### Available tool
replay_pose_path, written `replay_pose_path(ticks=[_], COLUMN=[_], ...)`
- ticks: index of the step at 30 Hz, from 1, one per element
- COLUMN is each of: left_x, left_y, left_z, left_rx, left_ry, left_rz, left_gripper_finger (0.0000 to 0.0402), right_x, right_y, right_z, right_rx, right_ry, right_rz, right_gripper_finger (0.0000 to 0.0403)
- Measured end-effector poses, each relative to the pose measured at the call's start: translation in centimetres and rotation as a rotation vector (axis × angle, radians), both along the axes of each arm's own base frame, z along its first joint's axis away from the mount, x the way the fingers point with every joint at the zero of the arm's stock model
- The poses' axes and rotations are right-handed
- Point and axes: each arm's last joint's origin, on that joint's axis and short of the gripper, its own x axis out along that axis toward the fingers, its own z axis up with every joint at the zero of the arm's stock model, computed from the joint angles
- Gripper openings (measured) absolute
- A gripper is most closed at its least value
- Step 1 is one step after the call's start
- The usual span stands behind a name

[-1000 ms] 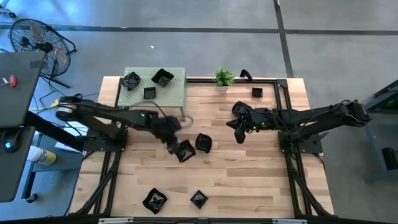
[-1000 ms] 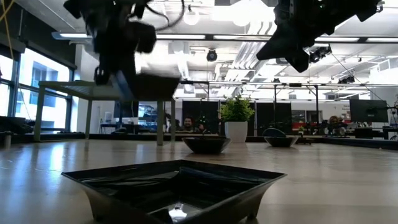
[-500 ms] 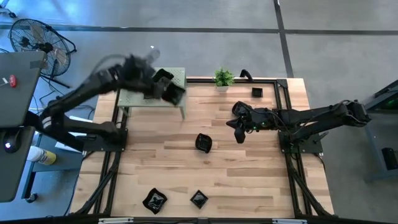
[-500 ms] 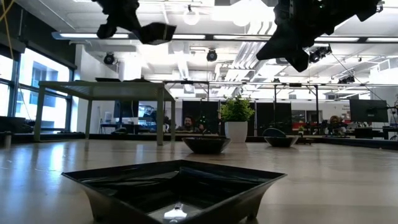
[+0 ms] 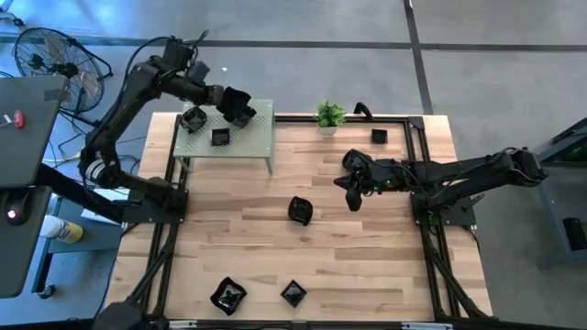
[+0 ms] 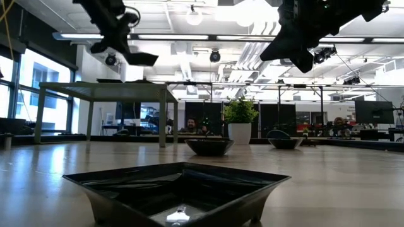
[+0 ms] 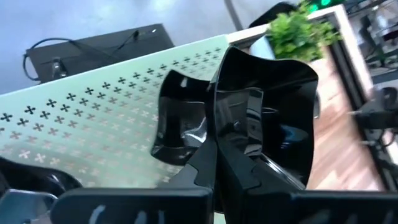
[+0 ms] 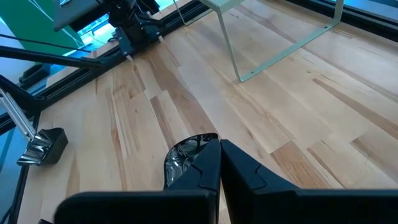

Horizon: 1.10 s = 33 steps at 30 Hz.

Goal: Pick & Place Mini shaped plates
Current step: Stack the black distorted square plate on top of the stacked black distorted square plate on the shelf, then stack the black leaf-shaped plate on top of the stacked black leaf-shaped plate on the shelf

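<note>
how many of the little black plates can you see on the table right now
8. Three lie on the pale green stand, at and; one is held over it by the left gripper. On the wood: centre, back right, front and. Others may be hidden.

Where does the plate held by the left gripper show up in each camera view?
High view: held plate, left gripper shut on it, above the pale green stand.
Low view: upper left, above the stand's top.
Left wrist view: centre, over the stand.
Right wrist view: not in it.
Shared landmark: potted plant.
</note>
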Motion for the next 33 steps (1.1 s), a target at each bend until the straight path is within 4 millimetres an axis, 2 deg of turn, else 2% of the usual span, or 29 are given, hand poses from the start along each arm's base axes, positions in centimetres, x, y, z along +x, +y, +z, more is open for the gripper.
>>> replay_pose_path(ticks=[10, 20, 24, 33], left_x=[1.4, 1.8, 1.7, 1.7], left_y=[2.8, 3.8, 3.7, 3.7], left_z=[-2.8, -4.3, -4.4, -4.4], left_rx=[-0.041, -0.088, -0.099, -0.093], left_ry=[0.113, 0.167, 0.196, 0.193], left_rz=[-0.045, -0.05, -0.037, -0.04], left_gripper_finger=[0.0, 0.0004, 0.0022, 0.0091], right_x=[0.0, 0.0, 0.0, 0.0], right_y=[0.0, 0.0, 0.0, 0.0], right_z=[0.0, 0.0, 0.0, 0.0], right_rx=[0.0, 0.0, 0.0, -0.002], right_ry=[0.0, 0.0, 0.0, 0.0], right_rz=[0.0, 0.0, 0.0, 0.001], right_gripper_finger=[0.0002, 0.0003, 0.0002, 0.0003])
